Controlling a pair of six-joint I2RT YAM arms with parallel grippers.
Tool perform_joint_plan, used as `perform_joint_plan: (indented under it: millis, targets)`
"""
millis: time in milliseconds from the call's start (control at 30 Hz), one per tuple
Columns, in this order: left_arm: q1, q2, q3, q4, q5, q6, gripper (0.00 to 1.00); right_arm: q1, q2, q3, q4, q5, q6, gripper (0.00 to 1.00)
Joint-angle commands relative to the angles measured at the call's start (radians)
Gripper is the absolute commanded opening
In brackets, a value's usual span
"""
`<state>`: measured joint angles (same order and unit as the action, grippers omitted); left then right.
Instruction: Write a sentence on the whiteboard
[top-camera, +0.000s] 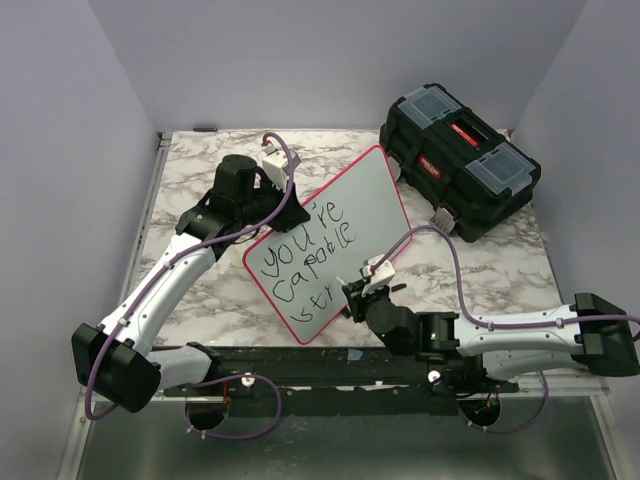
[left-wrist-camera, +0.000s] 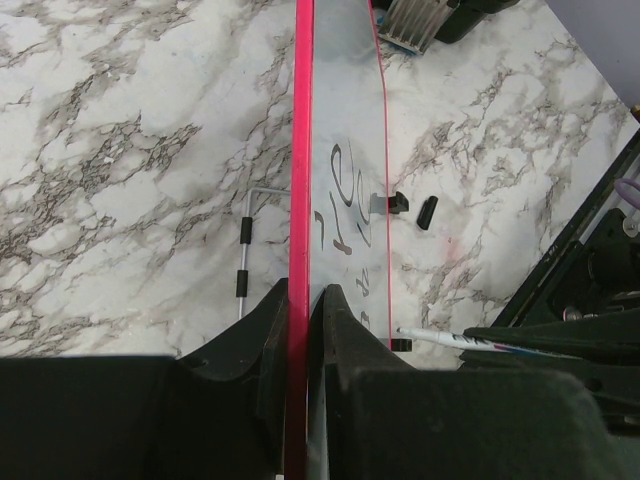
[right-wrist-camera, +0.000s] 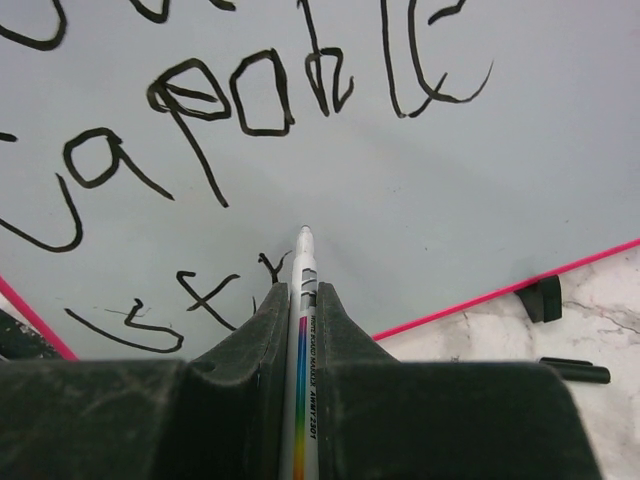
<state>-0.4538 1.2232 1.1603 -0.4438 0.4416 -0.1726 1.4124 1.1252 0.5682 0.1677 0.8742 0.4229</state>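
Black toolbox (top-camera: 460, 165): one, lid shut, contents hidden, at 1 o'clock on the marble table (top-camera: 190, 170). One whiteboard (top-camera: 365, 190) is held tilted up mid-table, skewed, with a corner pointing toward 1 o'clock. The sentence (top-camera: 315, 265) is three black handwritten lines: "you're", "capable", "str". The left gripper (left-wrist-camera: 298, 300) is clamped tight on the board's red rim at its 10 o'clock side. The right gripper (right-wrist-camera: 303, 300), at the board's 5 o'clock, is closed around one marker (right-wrist-camera: 305, 262). The tip is just right of "str"; contact can't be told.
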Motion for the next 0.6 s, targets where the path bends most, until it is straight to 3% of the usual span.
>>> perform_joint_plan:
  millis: [0,567]
  targets:
    - [-0.023,0.029,-0.029,-0.121,-0.061,0.100,0.00,-0.017,0.004,-0.029,0.005,0.011,0.041,0.01]
    - [-0.023,0.032,-0.027,-0.122,-0.062,0.099,0.00,-0.078,0.058,-0.026,0.039,-0.055,0.059,0.01]
